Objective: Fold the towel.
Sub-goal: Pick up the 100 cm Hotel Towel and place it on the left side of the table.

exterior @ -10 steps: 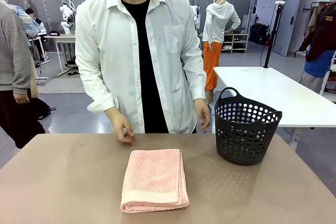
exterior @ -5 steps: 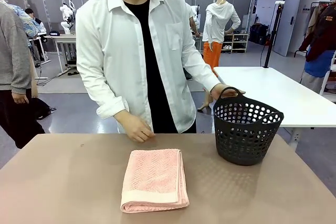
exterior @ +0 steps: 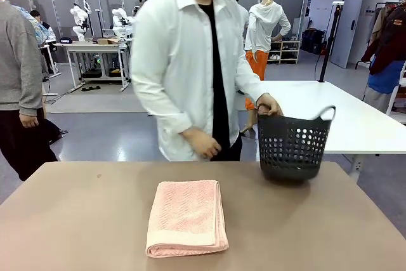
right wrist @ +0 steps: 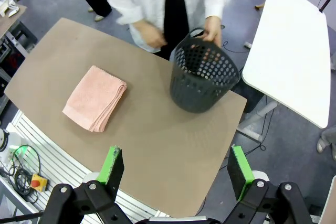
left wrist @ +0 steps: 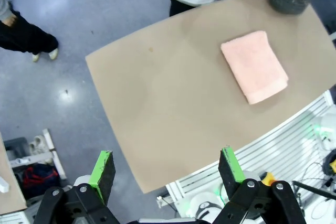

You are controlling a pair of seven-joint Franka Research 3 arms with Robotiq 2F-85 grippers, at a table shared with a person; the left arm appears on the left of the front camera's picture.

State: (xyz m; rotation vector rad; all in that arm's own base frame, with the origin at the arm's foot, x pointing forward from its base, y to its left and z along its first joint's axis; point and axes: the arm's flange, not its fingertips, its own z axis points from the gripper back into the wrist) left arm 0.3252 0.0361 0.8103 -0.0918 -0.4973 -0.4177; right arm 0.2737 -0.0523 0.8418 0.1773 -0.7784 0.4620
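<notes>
Towel (exterior: 188,216): salmon-pink terry cloth with a herringbone texture, folded into a neat rectangle and lying flat on the tan worktop (exterior: 76,220). In the front view it sat near the middle of the worktop, slightly toward 6 o'clock, its smooth plain band along the near edge. In the left wrist view the towel (left wrist: 254,65) lay at about 2 o'clock of the frame; in the right wrist view the towel (right wrist: 95,98) lay at about 9 o'clock. Nothing touched it.

Basket (exterior: 293,143): dark grey plastic, round, perforated wall, loop handles. It stood at about 2 o'clock from the towel, well apart from it, at the far edge of the worktop, tilted. In the right wrist view the basket (right wrist: 202,78) stood just above the frame's centre.

Person: white open shirt over a black top, standing at the far side of the worktop. One hand (exterior: 269,104) gripped the basket's rim at the handle; the other hand (exterior: 203,145) hung loose above the far edge, at 12 o'clock from the towel.

Left gripper (left wrist: 167,171): raised high above the worktop, green pads spread wide, holding nothing.

Right gripper (right wrist: 176,170): likewise high above the worktop, green pads spread wide, holding nothing.

White table (exterior: 317,109): beyond the basket, at 3 o'clock of the front view.

Bystander (exterior: 19,87): grey top, dark trousers, at 9 o'clock of the front view, standing on the floor.
</notes>
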